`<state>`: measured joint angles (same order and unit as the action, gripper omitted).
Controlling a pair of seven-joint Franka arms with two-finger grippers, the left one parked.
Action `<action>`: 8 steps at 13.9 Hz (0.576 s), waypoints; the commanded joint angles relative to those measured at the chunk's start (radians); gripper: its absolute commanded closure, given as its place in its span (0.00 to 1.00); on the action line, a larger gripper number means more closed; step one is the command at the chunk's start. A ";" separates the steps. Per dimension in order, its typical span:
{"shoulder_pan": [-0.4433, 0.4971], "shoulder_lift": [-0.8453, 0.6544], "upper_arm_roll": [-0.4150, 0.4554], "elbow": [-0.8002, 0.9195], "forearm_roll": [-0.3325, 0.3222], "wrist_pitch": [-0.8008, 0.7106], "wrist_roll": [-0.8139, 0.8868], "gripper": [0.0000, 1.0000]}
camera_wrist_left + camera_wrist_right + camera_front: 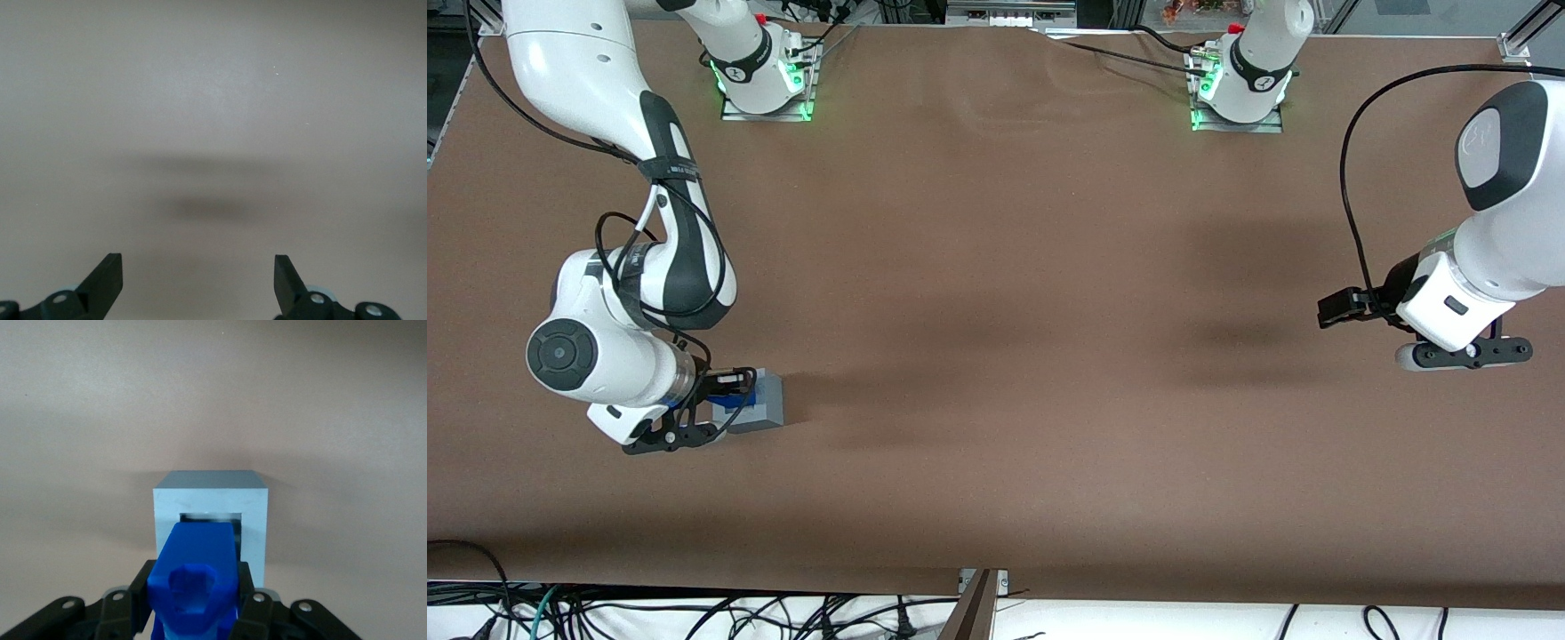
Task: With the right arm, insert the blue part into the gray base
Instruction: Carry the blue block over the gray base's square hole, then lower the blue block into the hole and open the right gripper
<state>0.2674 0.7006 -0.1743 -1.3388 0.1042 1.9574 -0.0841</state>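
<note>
The gray base [760,404] lies on the brown table toward the working arm's end, with its square recess turned up toward my gripper. My right gripper [729,396] is right above it, shut on the blue part [734,402]. In the right wrist view the blue part [197,577] sits clamped between the black fingers [253,600], its leading end at the mouth of the dark recess in the gray base [253,513]. How deep the part reaches into the recess is hidden.
The brown table [1005,311] stretches wide toward the parked arm's end. Both arm bases [765,80] stand with green lights at the edge farthest from the front camera. Cables lie below the table's near edge [694,613].
</note>
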 commanded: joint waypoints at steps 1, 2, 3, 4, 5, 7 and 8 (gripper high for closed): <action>-0.022 0.020 0.015 0.043 0.017 -0.011 -0.028 0.76; -0.024 0.022 0.015 0.041 0.017 -0.009 -0.042 0.76; -0.028 0.023 0.015 0.041 0.017 -0.009 -0.052 0.76; -0.036 0.023 0.015 0.041 0.019 -0.009 -0.054 0.76; -0.036 0.025 0.015 0.041 0.019 -0.009 -0.052 0.76; -0.034 0.028 0.016 0.041 0.020 0.001 -0.051 0.76; -0.034 0.031 0.016 0.041 0.020 0.009 -0.049 0.76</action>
<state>0.2487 0.7105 -0.1740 -1.3317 0.1079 1.9606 -0.1169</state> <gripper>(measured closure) 0.493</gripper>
